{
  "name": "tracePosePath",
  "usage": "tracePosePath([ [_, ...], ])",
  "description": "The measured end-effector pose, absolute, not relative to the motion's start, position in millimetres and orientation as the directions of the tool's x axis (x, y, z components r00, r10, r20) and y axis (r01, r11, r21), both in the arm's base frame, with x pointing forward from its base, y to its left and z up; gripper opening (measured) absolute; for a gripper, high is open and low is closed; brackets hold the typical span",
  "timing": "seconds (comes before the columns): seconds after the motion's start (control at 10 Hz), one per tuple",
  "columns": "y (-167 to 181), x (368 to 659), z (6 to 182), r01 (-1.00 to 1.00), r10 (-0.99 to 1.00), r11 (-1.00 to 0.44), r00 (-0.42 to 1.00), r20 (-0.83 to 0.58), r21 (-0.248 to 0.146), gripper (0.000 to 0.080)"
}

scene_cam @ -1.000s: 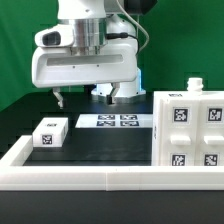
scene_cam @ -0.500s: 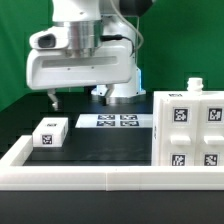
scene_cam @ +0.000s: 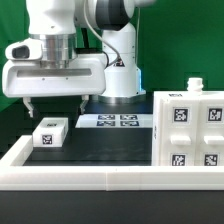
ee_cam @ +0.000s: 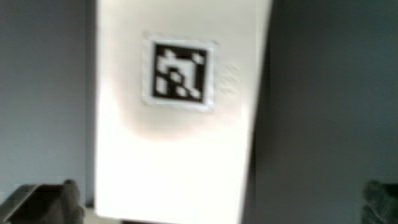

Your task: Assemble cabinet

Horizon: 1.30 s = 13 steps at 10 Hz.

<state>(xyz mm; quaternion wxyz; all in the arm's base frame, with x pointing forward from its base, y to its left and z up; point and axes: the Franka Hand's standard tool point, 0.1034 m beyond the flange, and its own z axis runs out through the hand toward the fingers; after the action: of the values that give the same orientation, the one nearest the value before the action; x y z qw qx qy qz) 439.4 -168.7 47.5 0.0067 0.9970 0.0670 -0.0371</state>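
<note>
Just behind the near rail (scene_cam: 100,172) the cabinet (scene_cam: 190,135) stands on the bench (scene_cam: 110,147); well apart from the cabinet, a small tagged block (scene_cam: 49,132) lies beneath the released, wide-spread jaws; farther back than the cabinet lies the marker board (scene_cam: 118,121).

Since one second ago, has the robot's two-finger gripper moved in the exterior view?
Yes. The gripper has shifted toward the exterior view's left, away from the thin flat white marker board, and now hangs above the small white tagged block.

Cabinet (scene_cam: 190,130) cut by edge; blurred block (ee_cam: 178,130), ends apparently cropped.
</note>
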Motion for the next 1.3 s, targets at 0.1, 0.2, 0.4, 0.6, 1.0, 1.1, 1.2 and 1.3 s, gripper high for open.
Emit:
tracePosePath([
  [0.1, -174, 436, 40.6, 0.135, 0.133, -0.991, 0.988, -0.079, 0.013, 0.0796],
  [0.2, -175, 434, 37.5, 0.133, 0.131, -0.991, 0.988, -0.084, 0.013, 0.0796],
  [0.4, -175, 431, 33.6, 0.133, 0.131, -0.991, 0.987, -0.091, 0.012, 0.0796],
  [0.6, -175, 429, 27.8, 0.135, 0.133, -0.991, 0.987, -0.095, 0.015, 0.0796],
  [1.0, -177, 423, 9.9, 0.140, 0.136, -0.990, 0.985, -0.102, 0.030, 0.0796],
  [1.1, -177, 422, 7.8, 0.141, 0.137, -0.990, 0.985, -0.104, 0.032, 0.0796],
  [1.2, -177, 422, 7.4, 0.141, 0.137, -0.989, 0.985, -0.105, 0.031, 0.0796],
  [1.3, -176, 422, 7.4, 0.143, 0.139, -0.989, 0.985, -0.105, 0.031, 0.0671],
])
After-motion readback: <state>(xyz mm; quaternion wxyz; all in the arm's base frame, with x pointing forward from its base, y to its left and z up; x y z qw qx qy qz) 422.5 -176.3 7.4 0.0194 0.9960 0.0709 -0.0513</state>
